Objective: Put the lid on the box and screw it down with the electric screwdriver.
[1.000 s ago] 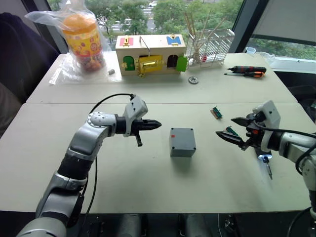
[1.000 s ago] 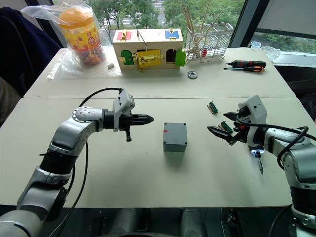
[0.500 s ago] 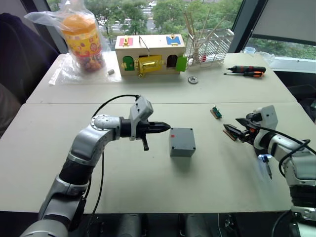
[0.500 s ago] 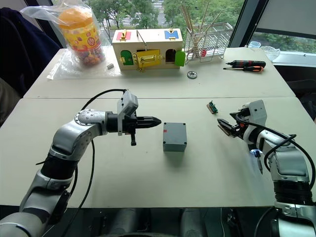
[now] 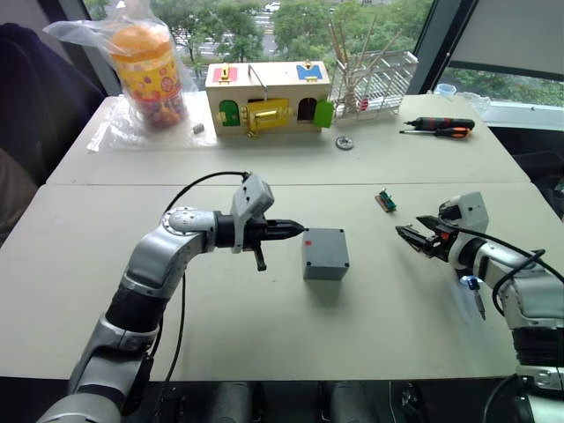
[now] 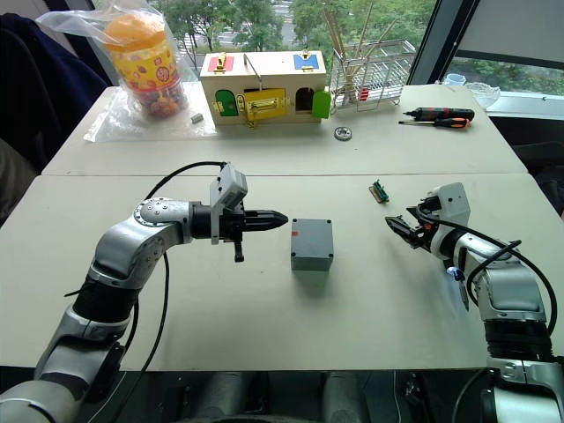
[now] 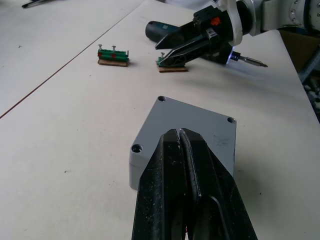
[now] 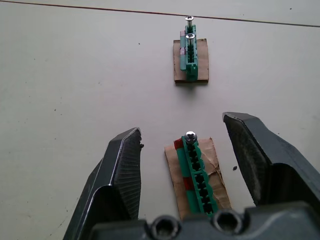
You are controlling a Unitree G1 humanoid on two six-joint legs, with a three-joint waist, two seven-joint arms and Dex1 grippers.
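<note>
Lower now than a second ago, the right gripper point(image 8: 186, 150) straddles a green screw holder point(image 8: 197, 175) with its fingers spread, while the left gripper point(image 7: 182, 150), pressed together, has advanced to the box point(image 5: 324, 253). Mid-table, the box carries its lid point(image 7: 192, 125); the electric screwdriver point(image 7: 160, 29) lies behind the right gripper.

Two pale beige tables point(image 5: 264, 308) are sitting edge to edge, carrying a small grey plastic cube-shaped box point(image 5: 325, 254) (centre frame) and a pale wooden lock box point(image 5: 267, 95) at upper centre.

Silver arms, black cables, black-fingered left pincer point(image 5: 295, 230)
</note>
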